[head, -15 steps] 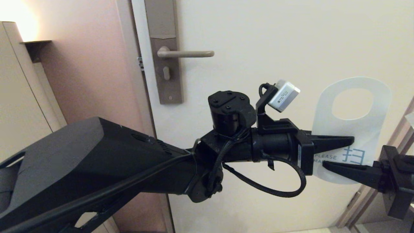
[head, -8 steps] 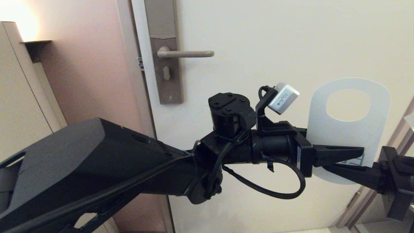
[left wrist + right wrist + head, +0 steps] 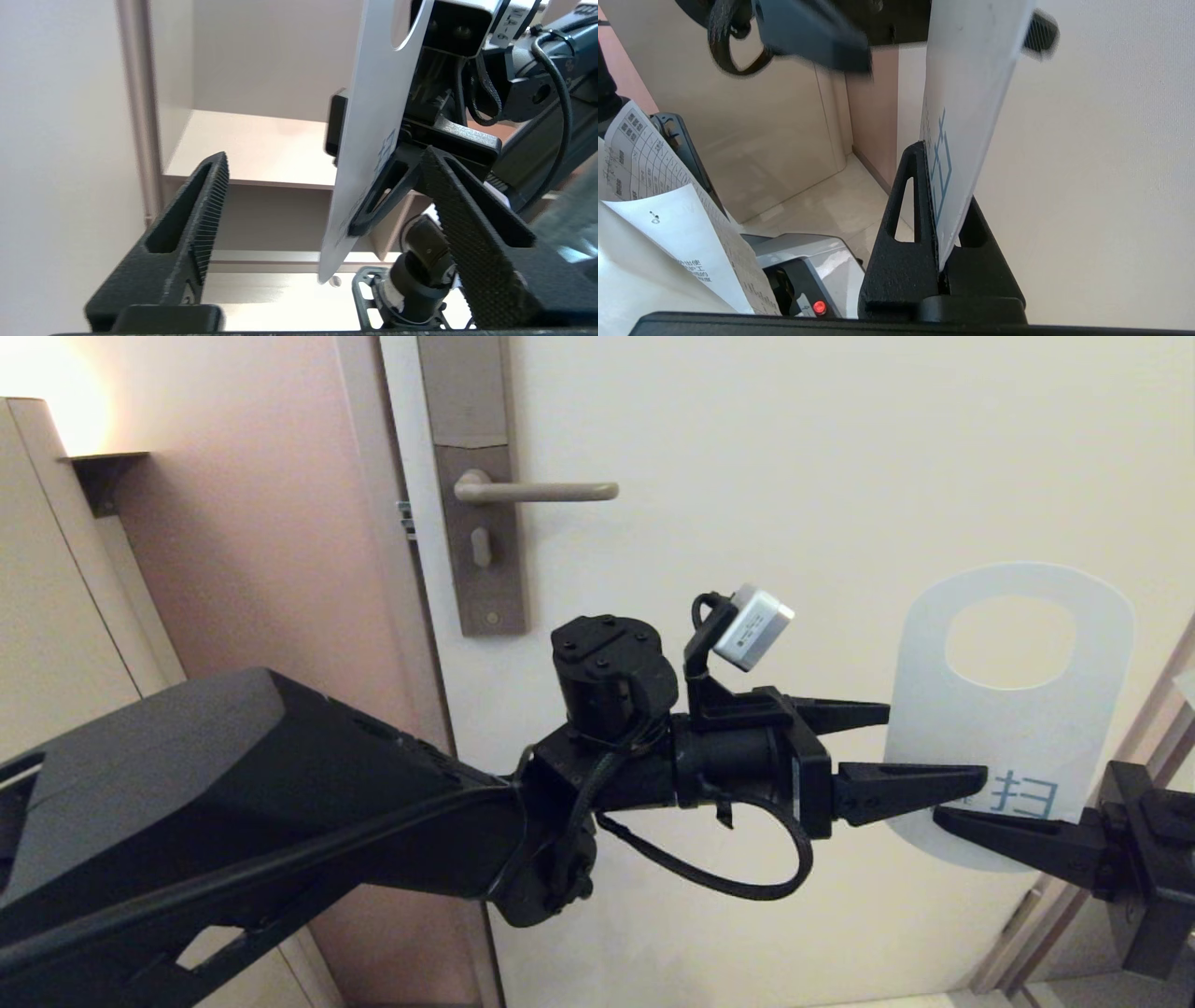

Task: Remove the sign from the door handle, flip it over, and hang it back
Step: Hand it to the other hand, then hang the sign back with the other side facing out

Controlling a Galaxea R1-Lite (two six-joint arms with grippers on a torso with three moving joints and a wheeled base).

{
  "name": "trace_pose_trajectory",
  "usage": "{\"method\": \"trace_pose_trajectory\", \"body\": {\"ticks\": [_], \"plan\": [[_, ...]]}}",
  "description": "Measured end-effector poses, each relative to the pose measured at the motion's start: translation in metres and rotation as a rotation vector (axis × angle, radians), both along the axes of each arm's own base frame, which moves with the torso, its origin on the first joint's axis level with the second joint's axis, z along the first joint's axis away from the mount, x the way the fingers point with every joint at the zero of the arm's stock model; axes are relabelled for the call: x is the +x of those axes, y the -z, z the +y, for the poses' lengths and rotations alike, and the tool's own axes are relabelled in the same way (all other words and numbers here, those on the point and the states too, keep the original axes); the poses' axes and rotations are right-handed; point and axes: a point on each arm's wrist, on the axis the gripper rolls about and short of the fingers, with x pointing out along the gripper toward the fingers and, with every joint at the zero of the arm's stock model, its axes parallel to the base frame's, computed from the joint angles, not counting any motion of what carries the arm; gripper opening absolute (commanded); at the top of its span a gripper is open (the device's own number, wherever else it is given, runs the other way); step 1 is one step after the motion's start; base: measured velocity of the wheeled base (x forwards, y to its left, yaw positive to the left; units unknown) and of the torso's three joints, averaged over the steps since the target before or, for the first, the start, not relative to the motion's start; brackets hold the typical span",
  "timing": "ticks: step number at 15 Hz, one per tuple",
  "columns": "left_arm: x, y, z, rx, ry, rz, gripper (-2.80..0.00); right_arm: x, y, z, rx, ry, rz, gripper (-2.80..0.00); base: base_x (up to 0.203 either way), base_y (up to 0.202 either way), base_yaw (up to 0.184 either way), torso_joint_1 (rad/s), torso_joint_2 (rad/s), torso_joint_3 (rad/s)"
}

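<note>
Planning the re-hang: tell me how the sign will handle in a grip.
The sign probably stays fairly stiff: pinched only at its bottom edge by the right gripper, it stands straight without drooping. It looks thin and light. Its smooth face may slip, and the left gripper is open.

Pale glossy floor (image 3: 817,205) below, a grey device (image 3: 803,261) on it.

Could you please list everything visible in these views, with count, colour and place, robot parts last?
sign: one, white face with blue print, off the handle, upright before the door at right
door handle: one, beige-grey, horizontal, bare
lock plate: one, grey-brown, on the door's left edge
door: one, cream, filling the background
printed paper sheets: white, place unclear, seen only in the right wrist view
left gripper: black, open, at the sign's left edge
right gripper: black, pinching the sign's lower end
</note>
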Motion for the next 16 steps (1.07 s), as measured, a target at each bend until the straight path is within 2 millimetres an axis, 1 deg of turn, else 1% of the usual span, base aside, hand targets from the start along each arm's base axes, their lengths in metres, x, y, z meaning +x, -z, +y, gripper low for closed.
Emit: {"method": "trace_pose_trajectory", "body": {"ticks": [3,7,12,16], "plan": [[0.002,0.003,0.015,0.02,-0.03,0.017,0.0,-0.001,0.001,0.0,-0.001,0.001,-0.001,-2.8,0.0,0.0,0.0,0.0,0.0,0.0],[-0.001,0.005,0.038,0.052,-0.068,0.035,0.0,-0.003,0.002,-0.001,-0.003,0.006,0.002,-2.8,0.0,0.0,0.0,0.0,0.0,0.0],[0.004,-0.001,0.074,0.063,-0.143,0.029,0.0,-0.004,0.003,-0.001,-0.004,0.007,0.004,-2.8,0.0,0.0,0.0,0.0,0.0,0.0],[0.0,-0.002,0.087,0.073,-0.167,0.012,0.0,-0.009,0.008,-0.002,-0.005,0.01,0.011,-2.8,0.0,0.0,0.0,0.0,0.0,0.0]]}}
